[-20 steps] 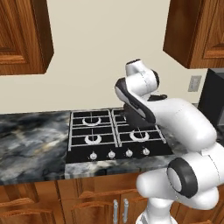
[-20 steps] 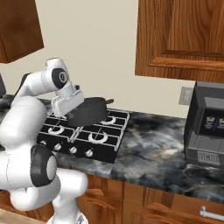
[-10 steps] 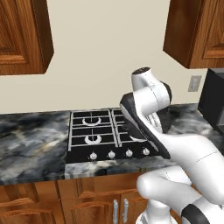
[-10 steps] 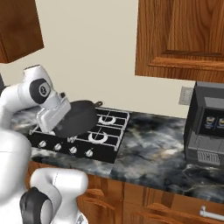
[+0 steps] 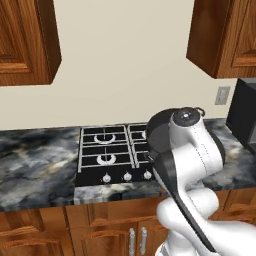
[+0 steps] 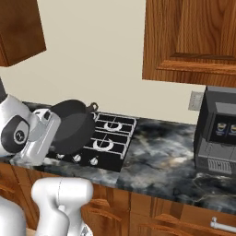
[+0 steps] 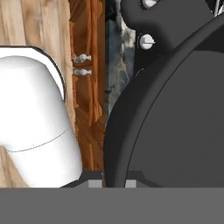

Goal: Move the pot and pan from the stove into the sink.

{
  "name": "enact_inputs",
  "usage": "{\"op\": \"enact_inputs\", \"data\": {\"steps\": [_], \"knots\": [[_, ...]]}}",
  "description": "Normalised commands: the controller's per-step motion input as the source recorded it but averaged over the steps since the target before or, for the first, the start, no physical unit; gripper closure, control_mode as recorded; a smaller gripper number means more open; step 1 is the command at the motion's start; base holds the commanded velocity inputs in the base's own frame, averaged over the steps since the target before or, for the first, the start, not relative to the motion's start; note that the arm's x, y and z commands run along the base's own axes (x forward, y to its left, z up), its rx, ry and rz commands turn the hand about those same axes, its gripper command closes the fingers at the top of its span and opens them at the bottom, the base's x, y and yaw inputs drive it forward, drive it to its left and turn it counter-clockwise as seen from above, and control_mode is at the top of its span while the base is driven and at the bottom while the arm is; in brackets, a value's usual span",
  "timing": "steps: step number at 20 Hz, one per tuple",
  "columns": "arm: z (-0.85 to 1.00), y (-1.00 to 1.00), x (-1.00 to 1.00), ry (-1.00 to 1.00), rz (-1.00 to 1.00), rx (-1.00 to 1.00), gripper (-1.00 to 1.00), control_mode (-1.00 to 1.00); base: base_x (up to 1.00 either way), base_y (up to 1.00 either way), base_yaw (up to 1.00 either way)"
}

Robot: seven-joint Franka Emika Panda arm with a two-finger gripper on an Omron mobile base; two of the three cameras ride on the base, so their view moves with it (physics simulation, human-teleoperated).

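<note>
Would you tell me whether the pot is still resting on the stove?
Apart. In the right base view the pot hangs tilted in the gripper, lifted clear of the stove grates.

Pot (image 6: pixel 73 126): round, dark grey, tipped on edge, open inside facing right base camera, one loop handle at 1 o'clock on rim; lifted off stove (image 6: pixel 103 143), over its front-left corner. Stove: black, grates bare, silver knobs along front edge.

pot (image 6: pixel 73 126) tilted, above stove (image 6: pixel 103 143) front-left edge | stove set in counter (image 6: pixel 161 156) | cabinets (image 6: pixel 138 209) below
</note>
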Motion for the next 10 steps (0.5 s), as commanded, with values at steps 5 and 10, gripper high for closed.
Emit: {"op": "enact_inputs", "data": {"steps": [5,10], "knots": [[0.00,0.00,-0.11,-0.07,0.00,0.00,1.00,-1.00,0.00,0.00,0.00],[0.00,0.00,0.00,0.00,0.00,0.00,1.00,1.00,-0.02,0.00,0.00]]}}
